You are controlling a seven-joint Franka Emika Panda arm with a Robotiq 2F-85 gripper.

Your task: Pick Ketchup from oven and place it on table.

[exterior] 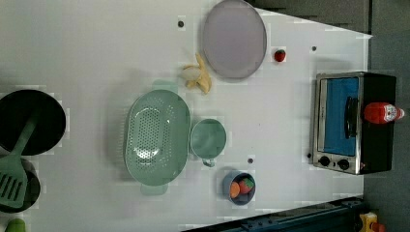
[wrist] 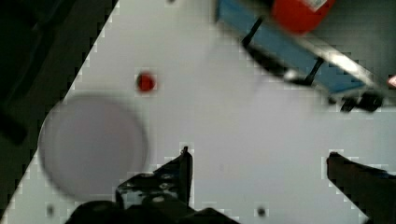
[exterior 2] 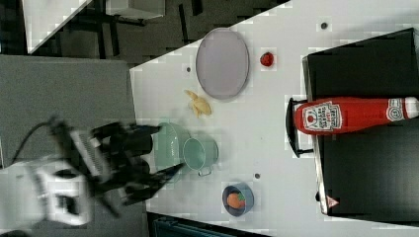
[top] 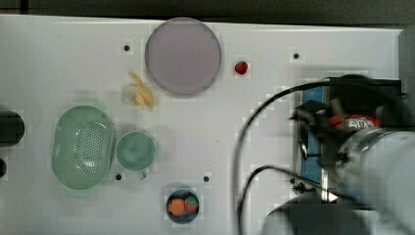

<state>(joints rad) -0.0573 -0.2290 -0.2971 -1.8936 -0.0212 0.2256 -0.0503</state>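
- Top view: my arm hangs blurred over the oven (top: 313,142) at the top view's right. A sliver of the Ketchup (top: 359,122) label peeks past my wrist on the oven's roof. The table (top: 63,63) spreads white to the top view's left, with a grey plate (top: 183,56), a strawberry (top: 241,67) and a green colander (top: 83,147) on it.
- Left view: here the bottle is plain. The Ketchup (exterior: 382,112) lies on the black top of the oven (exterior: 338,121), just behind the door handle, white cap sideways. The oven door is closed, so the bottle is on the oven, not inside it.
- Right view: my gripper (exterior 2: 163,153) shows dark at the right view's left, fingers spread apart, nothing between them. The Ketchup (exterior 2: 353,116) lies free on the oven (exterior 2: 365,173), untouched.
- Wrist view: my gripper (wrist: 257,163) is wide open and empty, bare table (wrist: 224,116) between the fingertips. The red body of the Ketchup (wrist: 299,14) sits at the frame's edge, above the oven's blue door (wrist: 299,51).
- My call: this is the approach step, no grasp yet. Next I need to come down to the bottle's height, line my spread jaws around its body without knocking it, close, lift, then find bare table.
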